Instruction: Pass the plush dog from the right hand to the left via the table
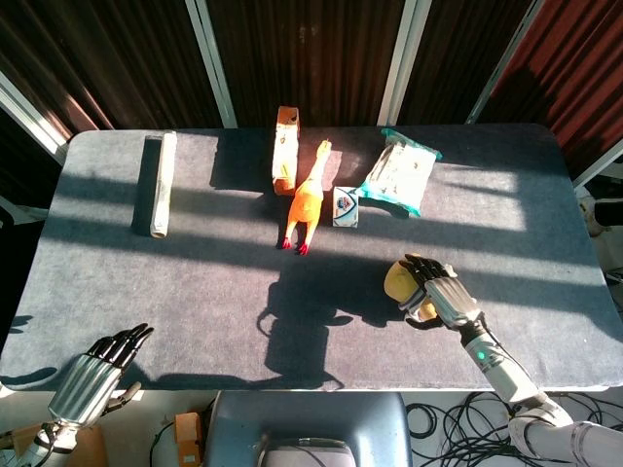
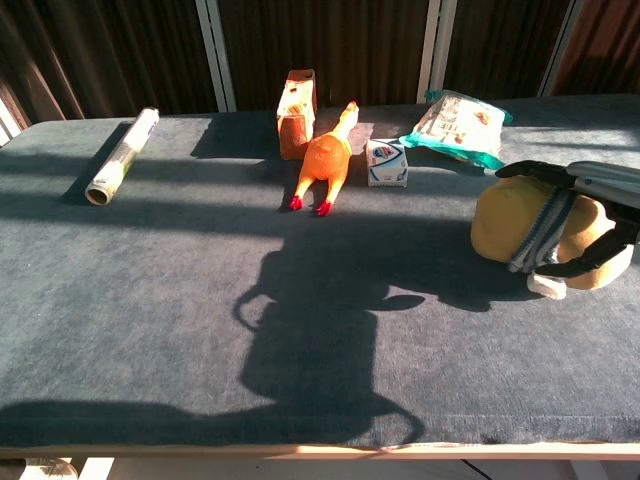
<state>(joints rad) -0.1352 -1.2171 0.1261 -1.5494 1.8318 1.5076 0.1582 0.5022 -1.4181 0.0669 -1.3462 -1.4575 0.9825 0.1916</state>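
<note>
The plush dog (image 1: 401, 285) (image 2: 500, 228) is a yellow-tan soft toy with a white patch, at the right side of the dark table (image 1: 195, 282). My right hand (image 1: 440, 292) (image 2: 580, 225) wraps over it from the right, fingers curled across its top. Whether the toy touches the table or hangs just above it, I cannot tell. My left hand (image 1: 97, 365) hangs at the table's front left corner, fingers apart and holding nothing. The chest view does not show it.
Along the back of the table lie a rolled tube (image 1: 156, 183) (image 2: 122, 155), an orange carton (image 1: 285, 148) (image 2: 298, 112), a rubber chicken (image 1: 308, 199) (image 2: 325, 160), a small white box (image 1: 346, 206) (image 2: 386, 162) and a teal-edged packet (image 1: 399, 170) (image 2: 460, 125). A dark shadow crosses the middle.
</note>
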